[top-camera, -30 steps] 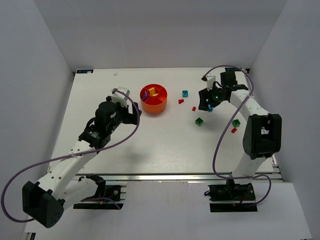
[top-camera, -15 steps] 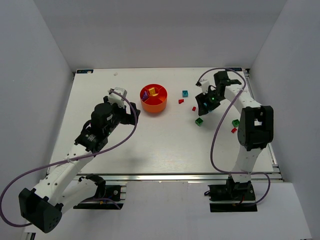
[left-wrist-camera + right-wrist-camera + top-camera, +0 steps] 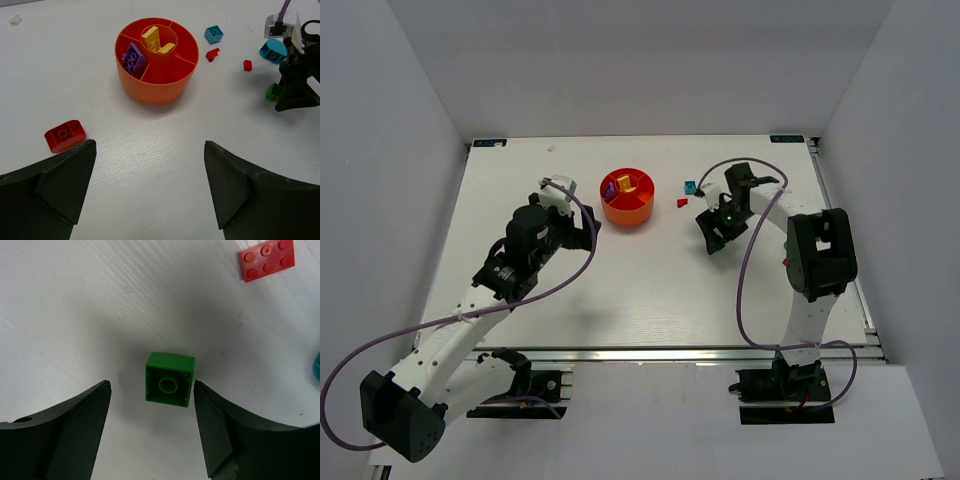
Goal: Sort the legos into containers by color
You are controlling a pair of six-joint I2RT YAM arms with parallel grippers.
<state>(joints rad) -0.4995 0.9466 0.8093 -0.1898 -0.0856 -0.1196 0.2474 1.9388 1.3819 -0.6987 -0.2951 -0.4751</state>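
One green brick (image 3: 170, 379) lies on the worktop (image 3: 75, 300) right of the orange bowl (image 3: 156, 87), between the spread jaws of the right pincer (image 3: 151, 390). Seemingly the pick-up step: next, lower and close. The left pincer (image 3: 150, 147) is spread too.

Right edge cuts cyan piece (image 3: 316, 366), perhaps brick; green brick (image 3: 273, 92) half-hidden behind right pincer (image 3: 286, 98).

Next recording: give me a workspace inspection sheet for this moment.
Surface: white table, no damage seen.
Job's things: orange bowl holds yellow bricks in its hub, purple brick in one wedge; red brick, cyan brick, green brick loose on table.
Clutter: small white scrap near far edge.
Grippers: left gripper open, empty; right gripper open, straddling green brick.
Cables: purple cable loops from each arm.
Surroundings: white walls on three sides.
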